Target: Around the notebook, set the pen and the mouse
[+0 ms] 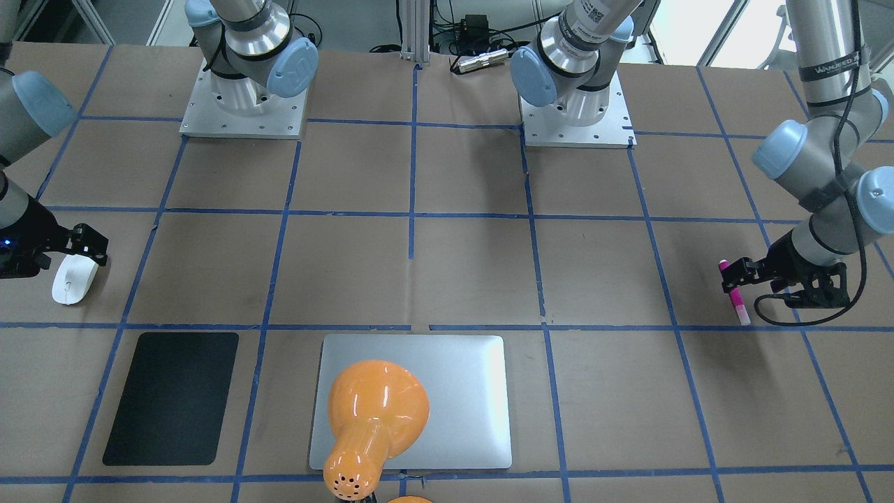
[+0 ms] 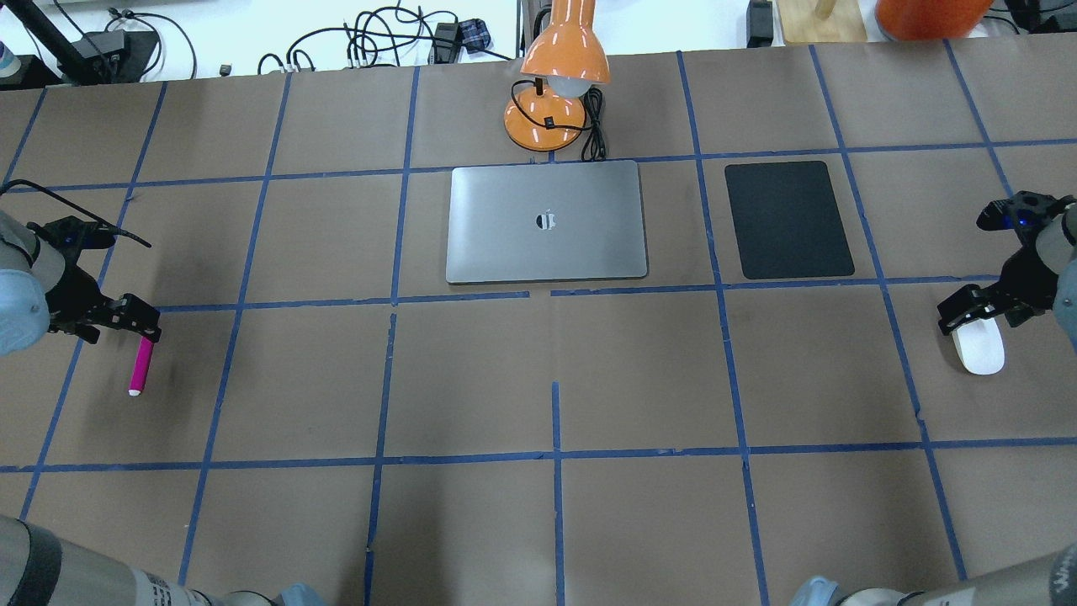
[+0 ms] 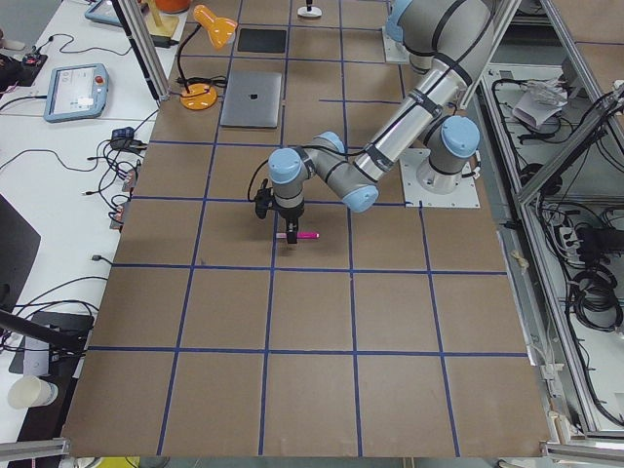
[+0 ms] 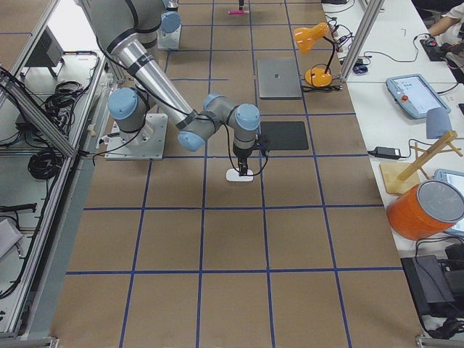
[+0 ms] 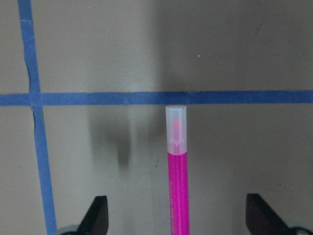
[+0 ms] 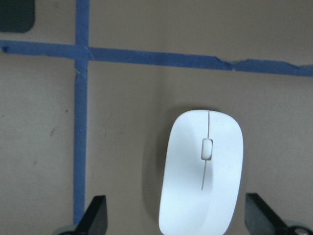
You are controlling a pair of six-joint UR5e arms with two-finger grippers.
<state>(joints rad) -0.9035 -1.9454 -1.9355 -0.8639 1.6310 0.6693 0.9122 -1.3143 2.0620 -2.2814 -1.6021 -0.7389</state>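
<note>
The magenta pen [image 2: 140, 364] lies on the table at the far left, its pale end [image 5: 176, 128] pointing away from my left gripper [image 2: 139, 324]. That gripper is open, low over the pen's rear end, one finger on each side. The white mouse [image 2: 980, 347] lies at the far right, its rear between the spread fingers of my open right gripper [image 2: 968, 307]. In the right wrist view the mouse [image 6: 203, 171] touches neither finger. The silver notebook [image 2: 547, 220] lies flat at the middle of the table's far side, well away from both grippers.
A black mat [image 2: 788, 220] lies right of the notebook. An orange desk lamp [image 2: 559, 67] stands just beyond the notebook, its cord beside its base. In the front-facing view its shade [image 1: 374, 412] overhangs the notebook. Both arm bases [image 1: 243, 105] stand on the robot's side.
</note>
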